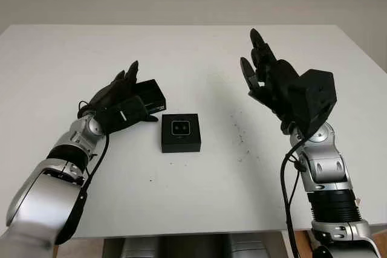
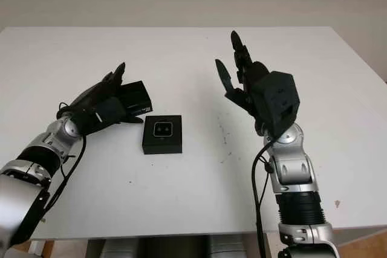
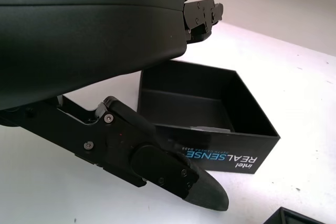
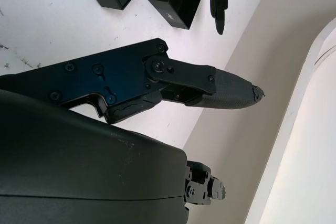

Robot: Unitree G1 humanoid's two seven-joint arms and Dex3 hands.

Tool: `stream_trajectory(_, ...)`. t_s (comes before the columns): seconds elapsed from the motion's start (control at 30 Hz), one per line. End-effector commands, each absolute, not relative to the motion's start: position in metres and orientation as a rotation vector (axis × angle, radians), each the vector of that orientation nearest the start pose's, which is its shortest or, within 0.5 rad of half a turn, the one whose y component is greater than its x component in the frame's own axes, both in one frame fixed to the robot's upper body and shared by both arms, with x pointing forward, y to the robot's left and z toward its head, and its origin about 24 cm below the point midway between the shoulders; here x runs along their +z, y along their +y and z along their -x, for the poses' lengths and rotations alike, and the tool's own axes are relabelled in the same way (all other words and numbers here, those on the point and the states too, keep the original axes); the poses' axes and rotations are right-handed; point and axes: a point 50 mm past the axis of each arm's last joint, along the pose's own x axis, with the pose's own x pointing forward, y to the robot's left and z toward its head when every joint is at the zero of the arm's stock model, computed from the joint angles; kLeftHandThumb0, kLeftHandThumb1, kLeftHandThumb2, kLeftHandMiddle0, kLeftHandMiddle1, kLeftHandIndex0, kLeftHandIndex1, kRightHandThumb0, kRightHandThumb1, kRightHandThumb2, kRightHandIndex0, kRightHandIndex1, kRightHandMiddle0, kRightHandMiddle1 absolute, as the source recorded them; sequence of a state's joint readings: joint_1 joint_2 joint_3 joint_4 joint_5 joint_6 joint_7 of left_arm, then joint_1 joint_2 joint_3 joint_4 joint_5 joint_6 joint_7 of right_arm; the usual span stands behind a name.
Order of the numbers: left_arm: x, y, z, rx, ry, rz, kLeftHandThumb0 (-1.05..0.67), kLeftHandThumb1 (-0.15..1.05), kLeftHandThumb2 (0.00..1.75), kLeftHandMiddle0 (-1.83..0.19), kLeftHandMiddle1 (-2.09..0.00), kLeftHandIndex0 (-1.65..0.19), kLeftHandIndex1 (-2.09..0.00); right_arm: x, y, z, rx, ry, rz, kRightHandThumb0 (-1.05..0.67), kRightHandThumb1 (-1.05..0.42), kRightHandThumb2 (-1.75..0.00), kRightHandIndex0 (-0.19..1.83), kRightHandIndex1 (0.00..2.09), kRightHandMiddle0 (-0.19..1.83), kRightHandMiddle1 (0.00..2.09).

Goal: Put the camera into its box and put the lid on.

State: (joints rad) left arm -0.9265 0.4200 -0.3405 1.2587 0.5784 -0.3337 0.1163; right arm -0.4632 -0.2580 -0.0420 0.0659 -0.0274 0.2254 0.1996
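Note:
A black box (image 1: 181, 132) sits on the middle of the white table, with the small camera (image 1: 181, 127) lying in it, lens side up. Its lid (image 1: 152, 96), black with "intel REALSENSE" printed on the side, lies hollow side up just to the left and behind the box (image 3: 210, 124). My left hand (image 1: 130, 95) is open at the lid's left side, fingers reaching over and along it; I see no firm grasp. My right hand (image 1: 257, 67) is open and raised above the table on the right, holding nothing.
The white table (image 1: 193, 46) reaches to its far edge against a pale wall. A few dark specks (image 1: 240, 134) mark the surface between the box and my right arm.

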Motion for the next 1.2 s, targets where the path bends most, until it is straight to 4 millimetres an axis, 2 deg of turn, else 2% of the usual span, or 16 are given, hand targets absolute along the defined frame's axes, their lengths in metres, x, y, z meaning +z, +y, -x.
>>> stream_trajectory(0.0, 0.096, 0.206, -0.392, -0.164, -0.004, -1.219, -0.49, 0.77, 0.05, 0.00, -0.09, 0.14, -0.06, 0.147, -0.172, -0.329, 0.182, -0.158, 0.299, -0.72, -1.05, -0.61, -0.14, 0.05, -0.12, 0.05)
stream_trajectory(0.03, 0.096, 0.205, -0.392, -0.162, -0.005, -1.227, -0.49, 0.77, 0.05, -0.01, -0.09, 0.14, -0.06, 0.148, -0.172, -0.328, 0.181, -0.157, 0.300, -0.72, -1.05, -0.61, -0.14, 0.05, -0.13, 0.05)
stream_trajectory(0.13, 0.095, 0.205, -0.392, -0.151, -0.008, -1.224, -0.30, 0.82, 0.07, -0.12, -0.10, 0.08, -0.07, 0.148, -0.173, -0.327, 0.182, -0.158, 0.287, -0.72, -1.05, -0.60, -0.15, 0.05, -0.12, 0.05)
stream_trajectory(0.2, 0.095, 0.205, -0.391, -0.142, -0.019, -1.222, -0.24, 0.84, 0.07, -0.18, -0.10, 0.04, -0.08, 0.148, -0.173, -0.326, 0.180, -0.159, 0.290, -0.72, -1.05, -0.60, -0.15, 0.05, -0.12, 0.05)
stream_trajectory(0.4, 0.094, 0.205, -0.390, -0.126, -0.050, -1.248, -0.25, 0.92, 0.08, -0.33, -0.13, -0.02, -0.08, 0.148, -0.173, -0.326, 0.178, -0.158, 0.292, -0.71, -1.05, -0.61, -0.15, 0.05, -0.12, 0.05)
stream_trajectory(0.57, 0.093, 0.206, -0.389, -0.123, -0.046, -1.212, -0.23, 0.93, 0.06, -0.39, -0.16, -0.06, -0.09, 0.148, -0.174, -0.326, 0.175, -0.155, 0.276, -0.72, -1.05, -0.61, -0.15, 0.05, -0.12, 0.05)
stream_trajectory(0.6, 0.093, 0.206, -0.389, -0.123, -0.048, -1.211, -0.23, 0.93, 0.06, -0.37, -0.23, -0.07, -0.08, 0.148, -0.174, -0.326, 0.176, -0.156, 0.274, -0.72, -1.05, -0.60, -0.15, 0.05, -0.12, 0.05)
stream_trajectory(0.63, 0.093, 0.206, -0.389, -0.120, -0.048, -1.208, -0.23, 0.93, 0.06, -0.21, -0.60, -0.09, -0.07, 0.148, -0.174, -0.326, 0.177, -0.157, 0.274, -0.71, -1.05, -0.60, -0.16, 0.05, -0.13, 0.05)
stream_trajectory(0.73, 0.093, 0.206, -0.389, -0.108, -0.045, -1.172, -0.18, 0.93, 0.05, 0.01, -1.22, -0.14, -0.07, 0.148, -0.174, -0.326, 0.184, -0.156, 0.271, -0.70, -1.05, -0.61, -0.16, 0.05, -0.14, 0.05)
stream_trajectory(0.8, 0.094, 0.206, -0.389, -0.105, -0.045, -1.151, -0.12, 0.94, 0.06, 0.02, -1.44, -0.18, -0.09, 0.149, -0.173, -0.326, 0.181, -0.154, 0.279, -0.71, -1.05, -0.61, -0.16, 0.05, -0.13, 0.05)
stream_trajectory(0.97, 0.100, 0.206, -0.391, -0.106, -0.049, -1.082, -0.02, 1.00, 0.07, -0.07, -1.65, -0.26, -0.13, 0.148, -0.172, -0.326, 0.181, -0.154, 0.275, -0.70, -1.05, -0.61, -0.16, 0.05, -0.13, 0.05)
stream_trajectory(1.07, 0.108, 0.208, -0.393, -0.118, -0.056, -1.028, -0.01, 1.03, 0.06, -0.03, -1.72, -0.24, -0.24, 0.148, -0.171, -0.326, 0.184, -0.158, 0.271, -0.71, -1.05, -0.61, -0.16, 0.05, -0.13, 0.05)
stream_trajectory(1.13, 0.114, 0.209, -0.394, -0.124, -0.071, -1.020, -0.01, 1.03, 0.06, -0.02, -1.76, 0.03, -0.76, 0.148, -0.169, -0.326, 0.184, -0.161, 0.266, -0.71, -1.05, -0.61, -0.16, 0.05, -0.13, 0.05)
stream_trajectory(1.17, 0.119, 0.210, -0.395, -0.128, -0.085, -1.019, -0.02, 1.02, 0.05, -0.03, -1.74, 0.13, -0.93, 0.148, -0.169, -0.327, 0.183, -0.159, 0.267, -0.71, -1.05, -0.61, -0.15, 0.05, -0.13, 0.05)
